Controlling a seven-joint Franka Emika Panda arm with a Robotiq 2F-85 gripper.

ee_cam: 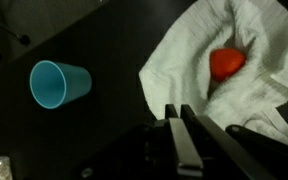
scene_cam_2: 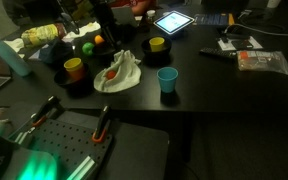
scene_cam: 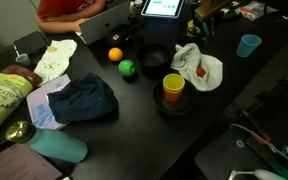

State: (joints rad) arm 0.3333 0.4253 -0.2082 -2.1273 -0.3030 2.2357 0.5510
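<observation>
My gripper [ee_cam: 177,112] is slightly open and empty; its two black fingers are close together. It hovers by the edge of a crumpled white cloth [ee_cam: 224,75] that lies on the black table. A red-orange round thing [ee_cam: 226,63] sits in the folds of the cloth. A light blue cup [ee_cam: 58,82] stands to one side of the cloth, apart from it. Both exterior views show the cloth [scene_cam: 197,67] [scene_cam_2: 116,72] and the blue cup [scene_cam: 248,45] [scene_cam_2: 167,79]. I can make out the gripper in the second exterior view, but I cannot make it out for certain in the first.
A yellow cup in a black bowl [scene_cam: 173,88] [scene_cam_2: 74,68] stands beside the cloth. Farther off are an empty black bowl [scene_cam: 152,58], a green ball [scene_cam: 127,68], an orange [scene_cam: 115,54], a blue garment [scene_cam: 84,100], a chips bag [scene_cam: 4,92] and a tablet [scene_cam_2: 172,21].
</observation>
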